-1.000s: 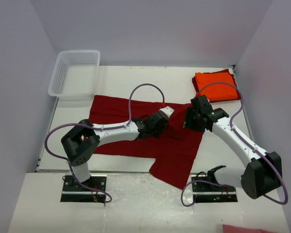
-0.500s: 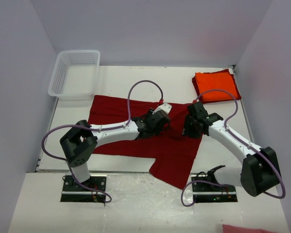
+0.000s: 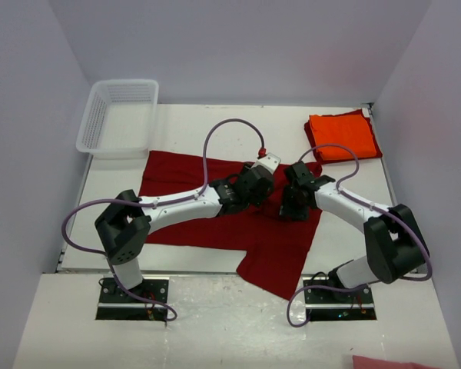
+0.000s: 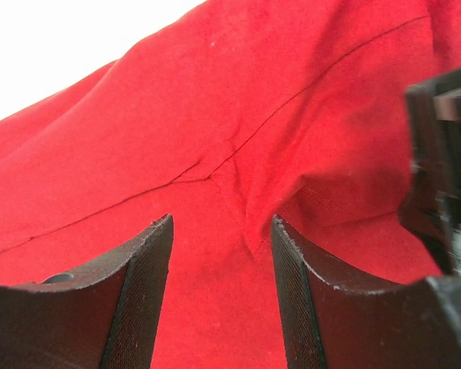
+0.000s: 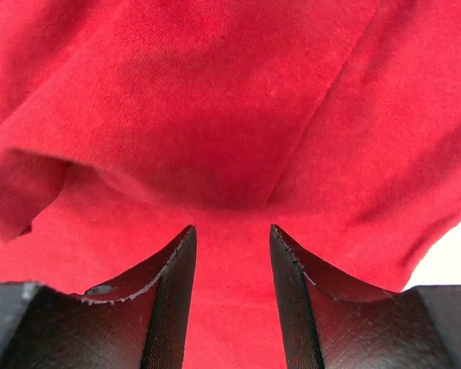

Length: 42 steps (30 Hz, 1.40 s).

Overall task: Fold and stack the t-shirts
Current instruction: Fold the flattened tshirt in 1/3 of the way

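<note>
The dark red t-shirt [image 3: 192, 204] lies spread on the white table, one part hanging toward the near edge. It fills both wrist views [image 4: 215, 115] [image 5: 230, 100]. The orange t-shirt [image 3: 342, 137] lies folded at the back right. My left gripper [image 3: 263, 191] [image 4: 222, 223] is well above the red shirt's middle, open, with a small raised fold of cloth just inside its right finger [image 4: 292, 277]. My right gripper [image 3: 287, 206] [image 5: 232, 231] hovers close beside it, open, with flat cloth between its fingers and a rumpled fold ahead.
A white mesh basket [image 3: 119, 115] stands at the back left corner. Purple cables loop above both arms. The right gripper's black body [image 4: 446, 177] shows at the right edge of the left wrist view. A pink scrap [image 3: 392, 361] lies at the near right.
The left gripper's jaws have opened and it has shifted slightly toward the back. The right arm has swung left, bringing its gripper next to the left one over the red shirt.
</note>
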Each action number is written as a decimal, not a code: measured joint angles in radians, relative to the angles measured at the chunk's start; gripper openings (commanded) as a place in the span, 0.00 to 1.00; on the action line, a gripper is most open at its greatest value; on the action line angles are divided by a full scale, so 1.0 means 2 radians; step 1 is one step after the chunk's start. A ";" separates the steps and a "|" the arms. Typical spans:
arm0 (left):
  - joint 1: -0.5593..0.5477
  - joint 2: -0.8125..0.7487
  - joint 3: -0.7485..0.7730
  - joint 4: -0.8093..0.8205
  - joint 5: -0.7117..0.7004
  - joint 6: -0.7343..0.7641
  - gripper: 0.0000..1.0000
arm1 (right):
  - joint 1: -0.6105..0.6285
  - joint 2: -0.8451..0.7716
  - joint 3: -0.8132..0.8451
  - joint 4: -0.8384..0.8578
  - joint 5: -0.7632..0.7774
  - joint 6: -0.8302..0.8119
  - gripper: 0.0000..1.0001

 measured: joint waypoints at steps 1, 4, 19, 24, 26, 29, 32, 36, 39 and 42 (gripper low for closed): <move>0.000 0.000 -0.001 0.001 0.003 0.000 0.55 | 0.000 0.008 0.002 0.001 0.000 0.000 0.45; 0.000 -0.003 -0.009 0.005 0.009 0.000 0.55 | 0.001 0.029 0.012 0.005 0.000 0.000 0.45; 0.003 -0.040 -0.057 0.016 0.018 0.000 0.55 | 0.002 0.072 0.046 0.015 0.011 -0.001 0.28; 0.008 -0.055 -0.069 0.018 0.018 0.000 0.55 | 0.002 0.073 0.046 0.018 0.011 -0.001 0.00; 0.010 -0.060 -0.072 0.019 0.018 0.000 0.55 | 0.002 0.075 0.046 0.018 0.011 0.002 0.00; 0.011 -0.065 -0.075 0.020 0.018 0.001 0.55 | 0.002 0.075 0.047 0.016 0.012 0.002 0.00; 0.011 -0.067 -0.077 0.025 0.021 0.000 0.55 | 0.002 0.075 0.062 0.005 0.019 0.000 0.00; 0.011 -0.068 -0.087 0.026 0.032 0.000 0.56 | 0.002 0.077 0.111 -0.023 0.039 -0.008 0.00; 0.011 -0.067 -0.091 0.025 0.039 0.000 0.56 | 0.002 0.090 0.164 -0.034 0.049 -0.017 0.00; 0.011 -0.067 -0.091 0.026 0.042 0.000 0.56 | 0.002 0.115 0.211 -0.043 0.051 -0.027 0.00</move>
